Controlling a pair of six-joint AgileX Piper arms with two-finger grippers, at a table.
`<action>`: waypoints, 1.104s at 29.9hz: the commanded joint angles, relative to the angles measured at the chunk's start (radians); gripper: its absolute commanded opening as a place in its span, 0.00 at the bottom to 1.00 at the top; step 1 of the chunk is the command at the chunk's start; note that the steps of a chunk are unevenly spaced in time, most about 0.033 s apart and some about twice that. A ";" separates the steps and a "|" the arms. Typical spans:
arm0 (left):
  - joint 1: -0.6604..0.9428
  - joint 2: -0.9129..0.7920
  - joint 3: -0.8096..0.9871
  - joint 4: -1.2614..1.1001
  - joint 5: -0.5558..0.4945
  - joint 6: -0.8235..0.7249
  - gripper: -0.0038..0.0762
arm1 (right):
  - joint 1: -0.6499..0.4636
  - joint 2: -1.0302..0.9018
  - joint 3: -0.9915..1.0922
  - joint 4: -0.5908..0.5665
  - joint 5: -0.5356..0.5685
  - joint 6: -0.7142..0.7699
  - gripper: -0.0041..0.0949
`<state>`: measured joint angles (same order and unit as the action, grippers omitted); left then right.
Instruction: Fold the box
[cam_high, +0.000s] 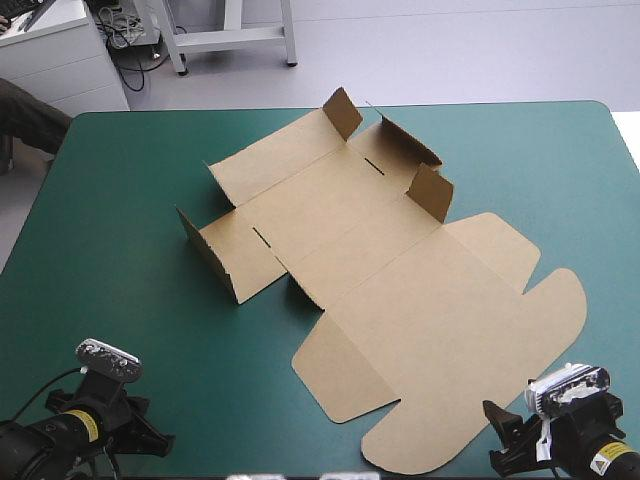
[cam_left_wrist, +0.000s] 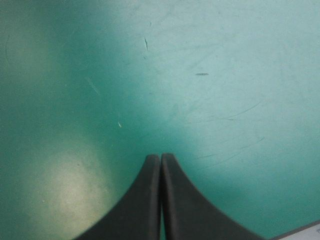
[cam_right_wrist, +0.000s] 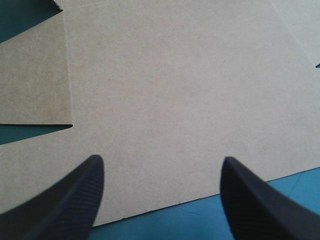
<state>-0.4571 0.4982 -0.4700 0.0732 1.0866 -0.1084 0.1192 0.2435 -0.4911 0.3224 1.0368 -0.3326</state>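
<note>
The brown box (cam_high: 400, 270) lies as a cut sheet in the middle of the teal-green table (cam_high: 120, 250). Its large lid panel with rounded flaps rests flat toward the front right. Short walls and tabs stand raised at the far end and on the left side. At the front left, well apart from the board, my left gripper (cam_high: 150, 440) is shut over bare cover, its fingers meeting in a point (cam_left_wrist: 160, 156). My right gripper (cam_high: 505, 440) sits at the front right, open (cam_right_wrist: 161, 162), its fingers standing apart just above the near edge of the box (cam_right_wrist: 175, 90), holding nothing.
Wide teal-green cover (cam_left_wrist: 200, 75) with faint scratches lies under and ahead of the left gripper. The table's front edge runs close behind both grippers. A strip of cover (cam_right_wrist: 200, 215) shows between the right fingers and the board's edge.
</note>
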 joint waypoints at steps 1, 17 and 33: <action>-0.005 0.005 -0.025 -0.001 -0.036 -0.004 0.01 | 0.003 0.010 -0.022 0.020 -0.049 0.015 0.79; -0.005 0.005 -0.025 -0.001 -0.036 -0.004 0.01 | 0.003 0.067 -0.092 -0.061 0.042 0.039 0.74; -0.005 0.005 -0.025 -0.001 -0.036 -0.004 0.01 | 0.003 0.480 -0.385 -0.089 0.039 0.039 0.74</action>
<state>-0.4571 0.4982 -0.4700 0.0732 1.0866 -0.1084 0.1192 0.6354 -0.7890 0.2307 1.1274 -0.2925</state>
